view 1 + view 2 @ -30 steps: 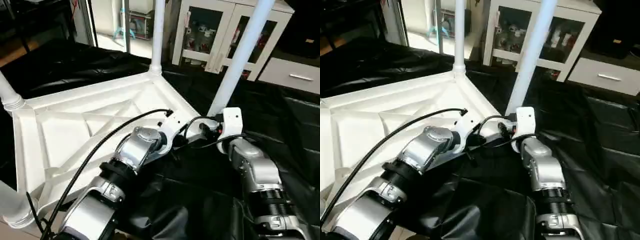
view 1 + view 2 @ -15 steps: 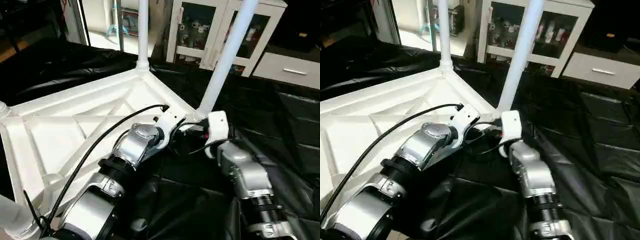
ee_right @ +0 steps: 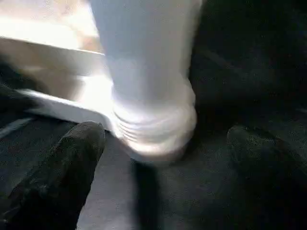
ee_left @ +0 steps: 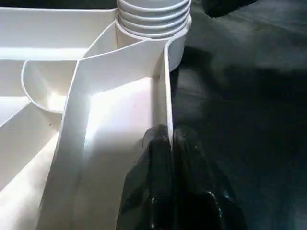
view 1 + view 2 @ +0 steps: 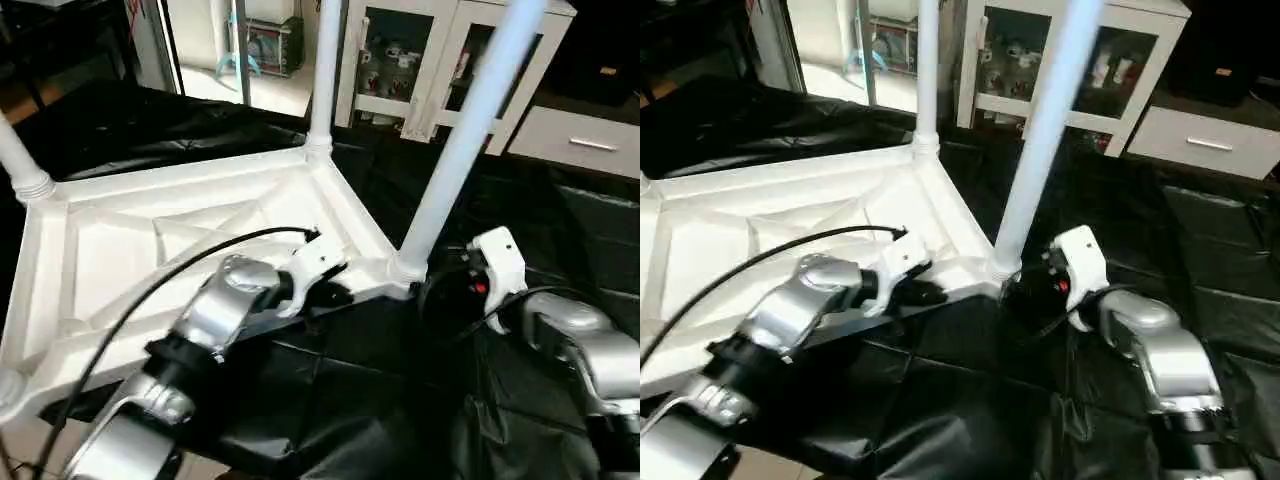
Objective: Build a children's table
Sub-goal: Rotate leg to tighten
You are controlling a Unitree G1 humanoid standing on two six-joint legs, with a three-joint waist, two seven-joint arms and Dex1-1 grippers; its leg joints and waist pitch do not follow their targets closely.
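The children's table lies upside down on a black sheet, its ribbed white top (image 5: 110, 250) facing up. White legs stand in its corner sockets: one at the near right (image 5: 460, 140), one at the far corner (image 5: 325, 70), one at the left (image 5: 18, 160). My left gripper (image 4: 169, 136) is shut on the top's thin rim wall (image 4: 165, 86), close to the near-right socket (image 4: 153, 14). My right gripper (image 3: 165, 139) is open. Its black fingers (image 3: 76, 148) stand wide apart on either side of that leg's ridged base (image 3: 153, 129), clear of it.
A white glass-door cabinet (image 5: 420, 60) and a white drawer front (image 5: 580, 140) stand behind the table. The black sheet (image 5: 560, 220) covers the ground around the top. My left forearm (image 5: 220, 310) and its cable cross the near rim.
My right gripper has opened wide and drawn back to the right from the near-right leg's base. The left gripper stays shut on the rim. The camera has shifted.
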